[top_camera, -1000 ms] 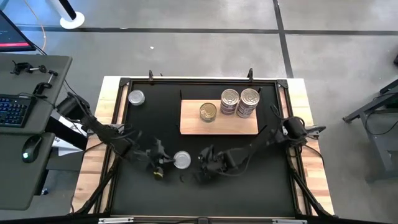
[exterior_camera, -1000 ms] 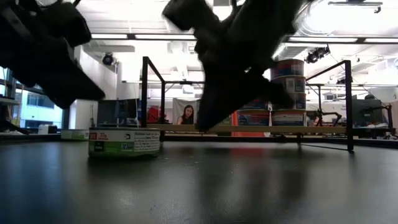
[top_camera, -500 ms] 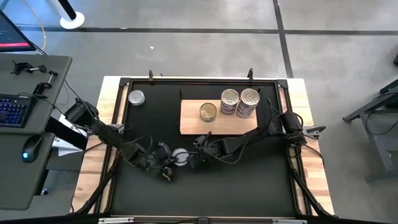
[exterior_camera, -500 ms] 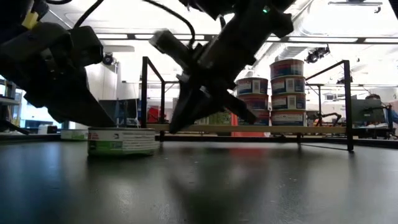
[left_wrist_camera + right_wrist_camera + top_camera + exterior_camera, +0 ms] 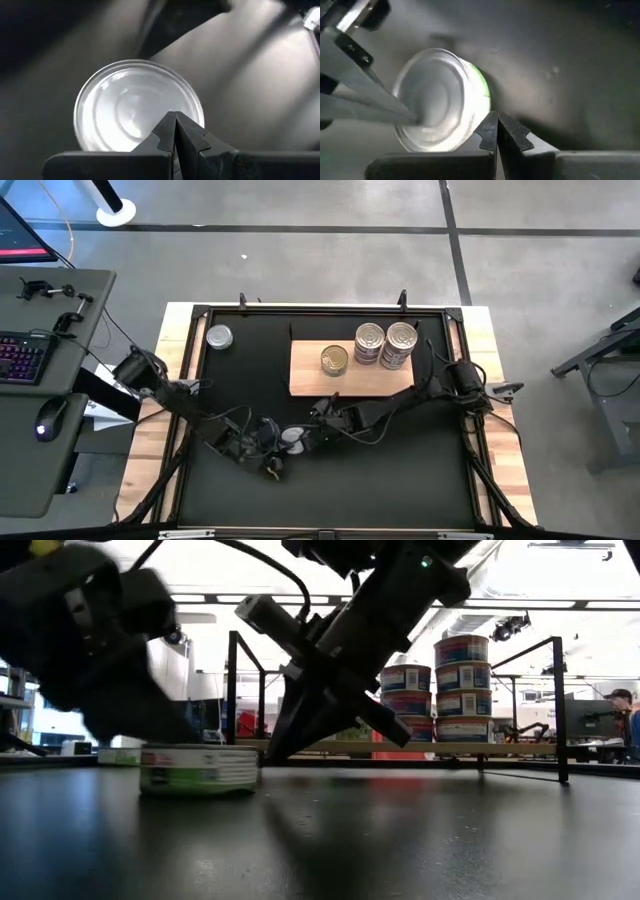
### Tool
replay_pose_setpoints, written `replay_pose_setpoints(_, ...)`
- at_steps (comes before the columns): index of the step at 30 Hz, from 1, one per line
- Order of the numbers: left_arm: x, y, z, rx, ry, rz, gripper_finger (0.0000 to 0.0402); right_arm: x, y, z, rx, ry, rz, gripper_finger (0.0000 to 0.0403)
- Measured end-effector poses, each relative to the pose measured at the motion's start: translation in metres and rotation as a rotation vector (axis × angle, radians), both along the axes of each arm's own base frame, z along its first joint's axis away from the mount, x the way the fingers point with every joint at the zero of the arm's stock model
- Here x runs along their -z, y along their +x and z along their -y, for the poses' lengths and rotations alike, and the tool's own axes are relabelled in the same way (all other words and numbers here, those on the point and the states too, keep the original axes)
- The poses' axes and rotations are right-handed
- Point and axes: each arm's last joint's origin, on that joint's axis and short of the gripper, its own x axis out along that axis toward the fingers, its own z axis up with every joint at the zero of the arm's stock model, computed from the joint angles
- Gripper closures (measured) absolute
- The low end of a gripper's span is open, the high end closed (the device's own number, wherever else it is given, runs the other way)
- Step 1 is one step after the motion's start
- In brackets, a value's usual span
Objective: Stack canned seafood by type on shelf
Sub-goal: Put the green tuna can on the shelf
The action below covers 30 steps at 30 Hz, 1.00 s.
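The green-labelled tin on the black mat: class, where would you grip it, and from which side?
Grip the tin across its short round side wall, coming from above. It lies flat, lid up, too wide and low for a level approach. Both grippers, left and right, crowd it with fingers shut.

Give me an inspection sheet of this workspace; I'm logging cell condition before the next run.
Surface: black mat on a wood table.
Job's things: shelf carries one single can and two stacks; a green-labelled can lies on the mat between the arms; another can at the far left corner.
Clutter: nothing seen.
Grippers: left hand and right hand both shut, tips at the green-labelled can.
Cables: run along both arms.
Surroundings: desk with keyboard and mouse.
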Motion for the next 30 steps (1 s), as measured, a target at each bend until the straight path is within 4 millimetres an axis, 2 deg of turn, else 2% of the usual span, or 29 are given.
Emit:
replay_pose_setpoints(3,-0.007,0.019,0.008,0.069,0.042,0.008,0.0402,0.001,-0.006,-0.003,-0.026,0.005,-0.055,0.0403)
replay_pose_setpoints(6,-0.022,0.031,0.010,0.093,0.099,0.053,0.0401,-0.005,-0.015,-0.006,-0.035,-0.016,-0.119,0.0403)
replay_pose_setpoints(10,-0.043,0.027,0.000,0.058,0.158,0.067,0.0401,-0.016,-0.028,-0.009,-0.050,-0.042,-0.188,0.0403)
replay_pose_setpoints(14,-0.053,0.005,-0.009,0.052,0.209,0.024,0.0401,-0.020,-0.028,-0.012,-0.132,-0.015,-0.178,0.0403)
replay_pose_setpoints(17,-0.045,-0.013,-0.015,0.060,0.202,0.020,0.0401,-0.017,-0.024,-0.013,-0.182,0.019,-0.161,0.0403)
replay_pose_setpoints(20,-0.028,-0.029,-0.018,0.050,0.120,0.069,0.0402,-0.013,-0.018,-0.009,-0.170,0.025,-0.131,0.0403)
replay_pose_setpoints(23,-0.019,-0.036,-0.020,0.075,0.089,0.138,0.0401,-0.013,-0.013,-0.005,-0.163,0.029,-0.091,0.0403)
replay_pose_setpoints(30,-0.005,-0.029,-0.022,0.225,0.175,0.062,0.0401,-0.010,-0.004,0.003,-0.210,0.069,-0.043,0.0403)
